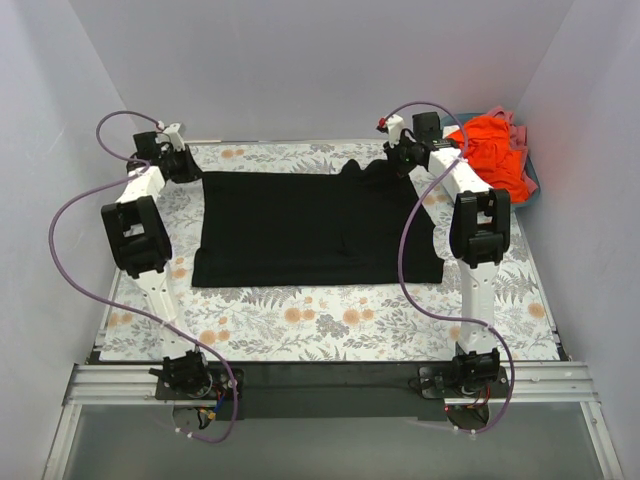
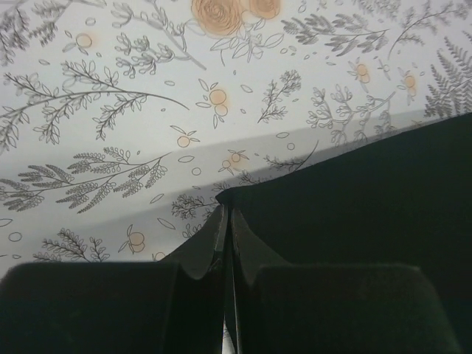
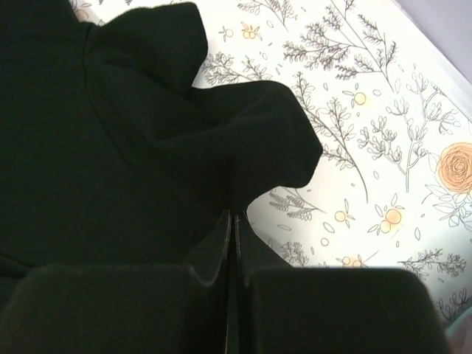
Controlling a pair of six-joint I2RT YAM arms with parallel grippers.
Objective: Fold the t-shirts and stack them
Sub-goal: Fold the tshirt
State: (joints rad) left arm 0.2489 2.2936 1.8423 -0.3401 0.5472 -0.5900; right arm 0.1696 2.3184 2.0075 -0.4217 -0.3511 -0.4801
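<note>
The black shirt (image 1: 315, 230) lies flat in the middle of the table (image 1: 300, 320). The orange shirt (image 1: 495, 150) sits in the basket (image 1: 533, 190), far right. A fold looks about to start. The left gripper (image 2: 225, 214) and right gripper (image 3: 234, 214) each pinch a far corner tight, arms stretched out low. Next they must lift together and bring that edge near.

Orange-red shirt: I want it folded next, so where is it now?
In the top view the orange-red shirt is heaped in the teal basket by the far right corner of the table, right of the spread black shirt.
</note>
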